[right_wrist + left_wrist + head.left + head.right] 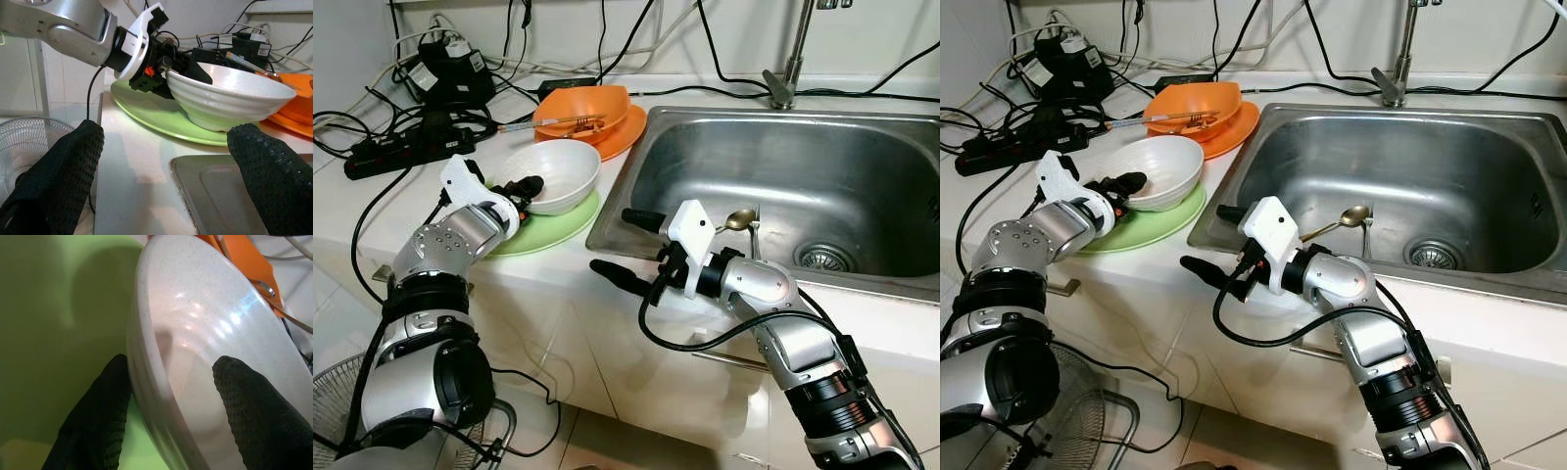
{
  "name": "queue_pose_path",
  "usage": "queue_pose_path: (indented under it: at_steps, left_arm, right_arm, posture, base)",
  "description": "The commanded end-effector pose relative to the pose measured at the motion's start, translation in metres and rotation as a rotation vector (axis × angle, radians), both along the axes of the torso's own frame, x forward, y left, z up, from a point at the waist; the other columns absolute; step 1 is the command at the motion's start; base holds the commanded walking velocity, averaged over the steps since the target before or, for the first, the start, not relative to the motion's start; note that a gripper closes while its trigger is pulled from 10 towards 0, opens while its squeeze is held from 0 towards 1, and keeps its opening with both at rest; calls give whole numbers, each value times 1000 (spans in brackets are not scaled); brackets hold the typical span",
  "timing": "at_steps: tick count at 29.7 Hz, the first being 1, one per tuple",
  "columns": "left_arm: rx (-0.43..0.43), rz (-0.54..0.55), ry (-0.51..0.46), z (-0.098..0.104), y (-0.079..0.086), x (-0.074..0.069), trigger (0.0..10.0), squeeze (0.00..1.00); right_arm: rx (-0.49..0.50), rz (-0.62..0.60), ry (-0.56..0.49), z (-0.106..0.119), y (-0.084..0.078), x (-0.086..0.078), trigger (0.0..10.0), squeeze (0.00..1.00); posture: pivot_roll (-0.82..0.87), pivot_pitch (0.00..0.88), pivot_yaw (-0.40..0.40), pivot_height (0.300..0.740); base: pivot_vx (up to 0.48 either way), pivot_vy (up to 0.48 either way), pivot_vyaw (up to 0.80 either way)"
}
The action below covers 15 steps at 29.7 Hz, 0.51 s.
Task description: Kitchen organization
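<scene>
A white speckled bowl (553, 171) sits on a green plate (558, 227) on the counter, left of the sink. My left gripper (524, 191) is open and straddles the bowl's near rim. One of its fingers (254, 416) is inside the bowl and the other is outside, against the wall above the plate. My right gripper (612, 241) is open and empty, hovering at the counter's front edge by the sink's (862, 279) front left corner, pointing toward the bowl (230, 98).
Behind the white bowl, an orange bowl (582, 106) holding utensils rests on an orange plate. A spoon (739, 218) lies in the steel sink, with the faucet (783, 83) behind it. Power strips and cables (401, 152) crowd the counter's back left. A fan (333, 392) stands on the floor.
</scene>
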State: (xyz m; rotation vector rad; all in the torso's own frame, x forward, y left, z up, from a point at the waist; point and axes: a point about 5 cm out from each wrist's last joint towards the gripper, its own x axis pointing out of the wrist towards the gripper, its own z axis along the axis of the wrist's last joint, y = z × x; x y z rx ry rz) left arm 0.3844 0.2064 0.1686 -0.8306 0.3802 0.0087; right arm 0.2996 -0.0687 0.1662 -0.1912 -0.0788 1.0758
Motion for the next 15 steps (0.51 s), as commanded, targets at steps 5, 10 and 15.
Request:
queue_pose_path:
  at_steps: [5,10,15]
  left_arm:
    - [9,50,-10,7,13,-1,0,0]
    - [3,57,-17,9,14,0,0,0]
    - [7,63,-19,9,14,0,0,0]
  right_arm:
    - [-7,8,-7,-2,4,-1,10000,0]
    - [-8,10,-8,-2,4,0,10000,0]
    - [-10,11,-8,-3,5,0,10000,0]
  posture:
    - [-34,0,187,740]
    - [-34,0,187,740]
    - [-31,0,186,740]
  base:
    - [0,0,0]
    - [0,0,0]
    - [0,0,0]
